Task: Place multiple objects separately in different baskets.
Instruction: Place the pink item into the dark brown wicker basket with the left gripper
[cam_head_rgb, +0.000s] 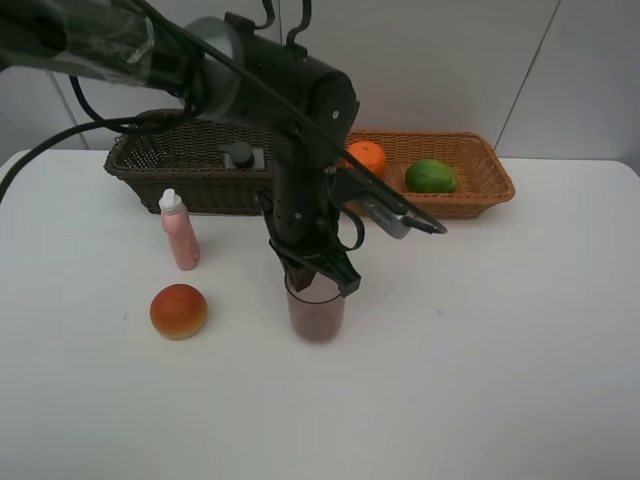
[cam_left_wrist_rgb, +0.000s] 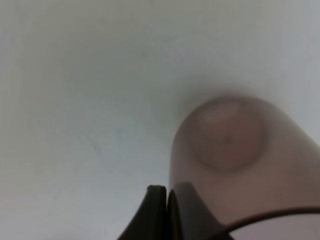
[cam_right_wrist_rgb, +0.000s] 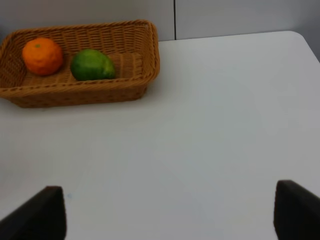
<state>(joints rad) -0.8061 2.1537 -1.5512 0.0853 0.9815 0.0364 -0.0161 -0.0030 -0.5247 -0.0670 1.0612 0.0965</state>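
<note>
Your cup (cam_head_rgb: 316, 312) stands upright on the table (cam_head_rgb: 500, 350), near the middle and a little toward the near edge, in neither basket. Your left gripper (cam_head_rgb: 320, 278) is at the cup's rim, clenched on its wall. In the left wrist view one finger (cam_left_wrist_rgb: 156, 210) lies outside the wall and the other shows through the purple plastic from inside.

Left of the cup, and apart from it, the bun (cam_head_rgb: 178, 311) sits on the bare table. Just beyond the bun the bottle (cam_head_rgb: 180, 232) stands upright with its cap on.

Farther back on the left is the dark basket (cam_head_rgb: 160, 180). The box (cam_head_rgb: 240, 156) lies inside it, close to where your arm crosses in front.

To its right along the far side is the tan basket (cam_head_rgb: 470, 200). It holds the orange (cam_head_rgb: 367, 157) at its left end and the lime (cam_head_rgb: 431, 176) close beside the orange on the right.

Your right gripper (cam_right_wrist_rgb: 170, 215) is released. Its fingers stand wide apart with only bare table between them, on the near side of the tan basket and well apart from it.
</note>
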